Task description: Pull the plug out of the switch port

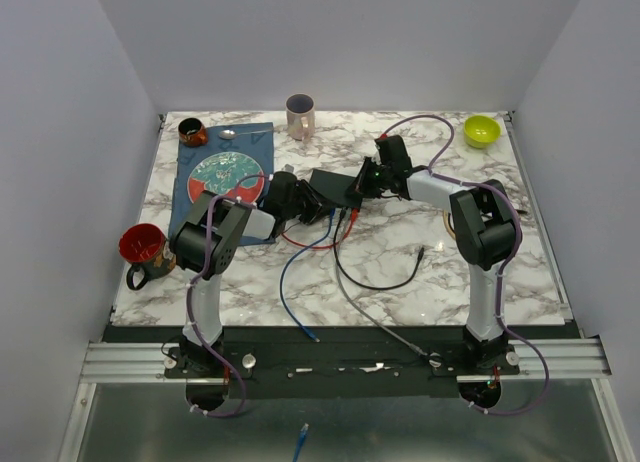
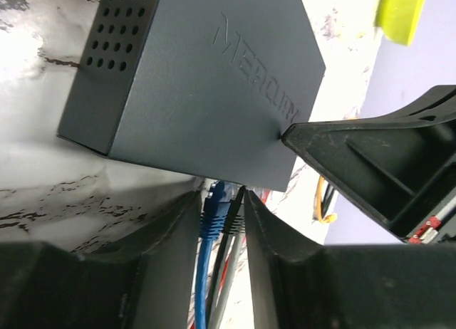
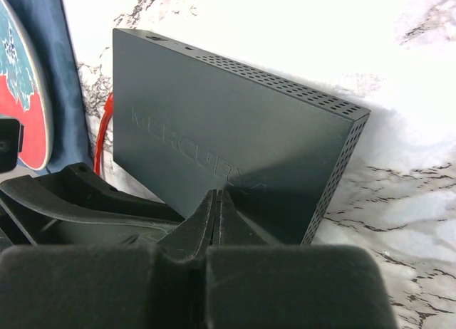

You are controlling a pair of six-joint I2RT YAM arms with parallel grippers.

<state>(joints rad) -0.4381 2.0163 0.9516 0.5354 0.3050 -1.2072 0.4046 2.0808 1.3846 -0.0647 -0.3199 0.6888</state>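
Note:
The switch [image 1: 333, 186] is a flat black box lying mid-table; its lid reads MERCURY in the left wrist view [image 2: 199, 80] and the right wrist view [image 3: 214, 137]. A blue plug [image 2: 216, 204] and a black plug [image 2: 236, 213] sit side by side in its near edge. My left gripper [image 2: 221, 204] is part open with one finger to the outer side of each plug, so both are between them but not yet pinched. From above, this gripper [image 1: 303, 204] is at the switch's left edge. My right gripper [image 3: 221, 197] is shut and empty, tips resting on the switch's lid [image 1: 362, 180].
Blue [image 1: 290, 272], black [image 1: 375, 280], red [image 1: 305, 242] and grey [image 1: 375, 317] cables trail toward the front edge. A patterned plate [image 1: 225, 174] on a blue cloth lies left. There is a red mug [image 1: 142, 244], a brown cup [image 1: 192, 132], a pale mug [image 1: 300, 115] and a green bowl [image 1: 481, 130].

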